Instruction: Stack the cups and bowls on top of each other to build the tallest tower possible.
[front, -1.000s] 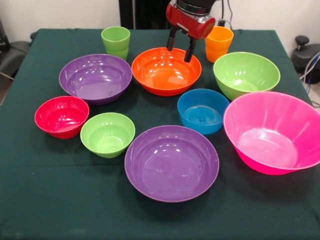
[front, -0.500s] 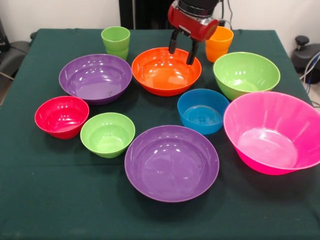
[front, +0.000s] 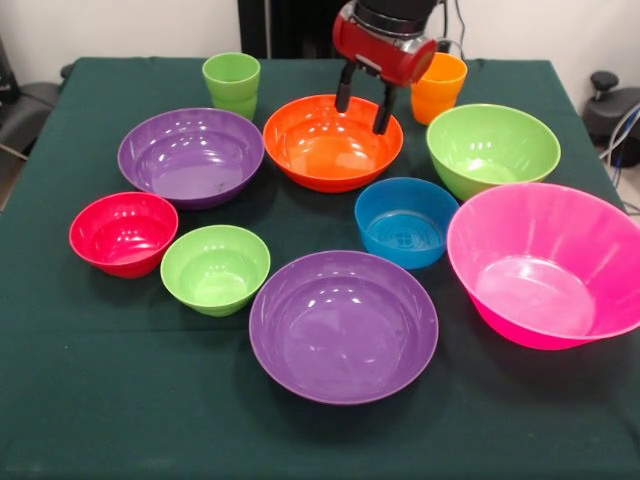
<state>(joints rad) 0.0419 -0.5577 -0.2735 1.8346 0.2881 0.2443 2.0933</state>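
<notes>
My gripper (front: 362, 112) is open and empty, hanging over the far right part of the large orange bowl (front: 325, 150). The orange cup (front: 438, 87) stands just right of it, the light green cup (front: 231, 84) at the far left. A large purple bowl (front: 190, 155) sits left of the orange bowl. A second purple bowl (front: 343, 326) lies near the front. The huge pink bowl (front: 548, 264) is at the right, empty, with the large lime bowl (front: 492, 148) behind it. The small blue (front: 404, 221), red (front: 123, 232) and lime (front: 215, 268) bowls sit separately. Nothing is stacked.
The dark green tablecloth (front: 120, 400) covers the table; its front strip holds nothing. The robot's black pedestal (front: 290, 25) stands behind the far edge. A black chair part (front: 20, 110) shows at the left and cables and a grey object (front: 610, 105) at the right.
The gripper has shifted slightly to the right and a little lower over the orange bowl's far rim. The bowls and cups have not moved.
</notes>
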